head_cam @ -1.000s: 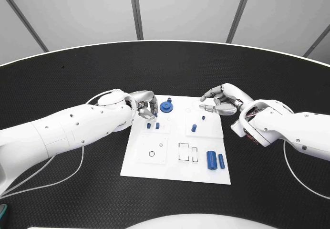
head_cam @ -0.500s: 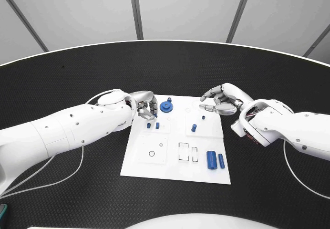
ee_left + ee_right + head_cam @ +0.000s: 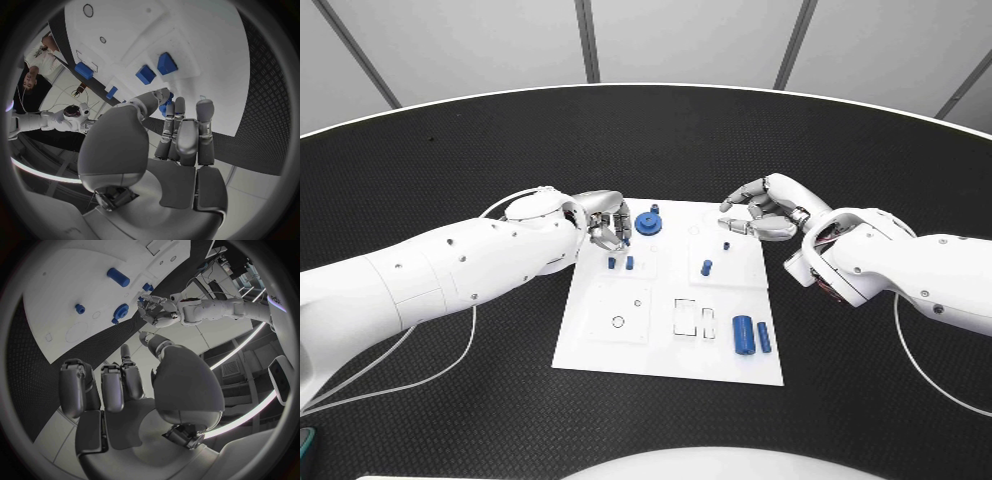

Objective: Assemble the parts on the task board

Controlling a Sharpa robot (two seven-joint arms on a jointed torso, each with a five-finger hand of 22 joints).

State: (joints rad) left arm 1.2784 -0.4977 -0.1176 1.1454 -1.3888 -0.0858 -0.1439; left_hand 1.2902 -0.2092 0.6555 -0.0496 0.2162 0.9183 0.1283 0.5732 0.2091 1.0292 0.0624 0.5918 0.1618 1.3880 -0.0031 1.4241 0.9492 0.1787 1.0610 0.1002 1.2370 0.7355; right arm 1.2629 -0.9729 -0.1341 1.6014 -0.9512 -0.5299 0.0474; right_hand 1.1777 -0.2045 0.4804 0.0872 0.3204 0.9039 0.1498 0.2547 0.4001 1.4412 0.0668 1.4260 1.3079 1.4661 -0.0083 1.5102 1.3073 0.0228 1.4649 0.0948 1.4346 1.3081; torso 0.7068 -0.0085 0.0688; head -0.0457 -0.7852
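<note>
1. Black and finely textured, the round table carries a pale rim along its far edge, with grey wall panels behind it.
2. Nearest the robot, the task board lies in the middle of the table as a flat white rectangular plate, its long side running away from the robot.
3. On the board's near right part, two blue bar-shaped parts lie side by side, close together, the left one larger.
4. Just left of them are two outlined rectangular slots, and further left a small oval ring mark.
5. Towards the middle, a pair of small blue pegs stands on the left side, and a single blue peg stands on the right side.
6. At the far left corner a round blue part with a knob on top sits on the board.
7. Beside that round part, the left hand hovers at the board's far left edge, fingers curled downward and apart from the part; it holds a small blue piece between thumb and fingertips.
8. Over the board's far right corner, the right hand has its fingers bent inward; it is empty, and the small dark blue piece beneath its fingertips stands on the board.
</note>
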